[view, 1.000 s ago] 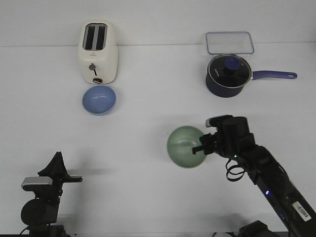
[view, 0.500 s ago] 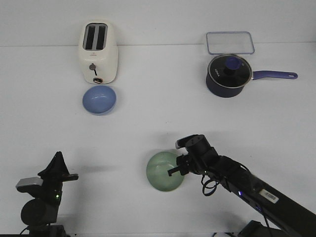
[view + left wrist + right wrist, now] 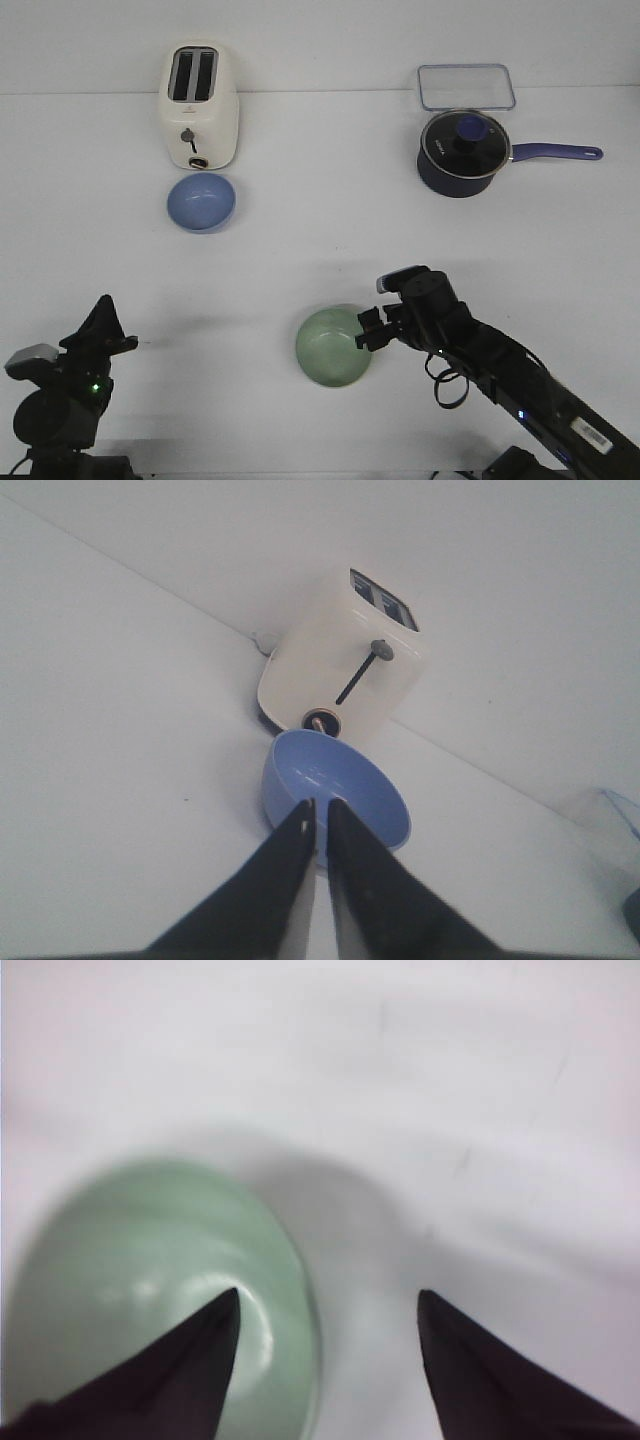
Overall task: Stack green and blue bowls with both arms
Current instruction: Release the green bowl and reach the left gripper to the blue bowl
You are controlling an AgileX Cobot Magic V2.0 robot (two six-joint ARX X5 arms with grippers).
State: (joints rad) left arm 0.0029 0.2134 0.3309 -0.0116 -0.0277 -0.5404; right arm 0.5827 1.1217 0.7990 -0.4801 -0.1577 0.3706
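Green bowl: pale sage-green glossy round bowl [image 3: 333, 346], upright, open side up, empty, near the tabletop's front edge, about midway across.
Blue bowl: light periwinkle-blue glossy round bowl [image 3: 201, 202], upright, empty, toward the back-left corner, well apart from the green one.

A cream two-slot toaster [image 3: 200, 107] stands upright at the far left of the white surface [image 3: 320, 230], its lever and a small round knob facing forward. In the left wrist view the toaster [image 3: 345, 678] shows the same lever and knob on its near face. At the far right sits a dark navy saucepan [image 3: 462, 152] under a glass lid with a dark knob, its blue handle pointing right. Just behind the saucepan, touching or nearly touching its rim, lies a clear rectangular container [image 3: 466, 86]. The toaster and the saucepan stand well apart.
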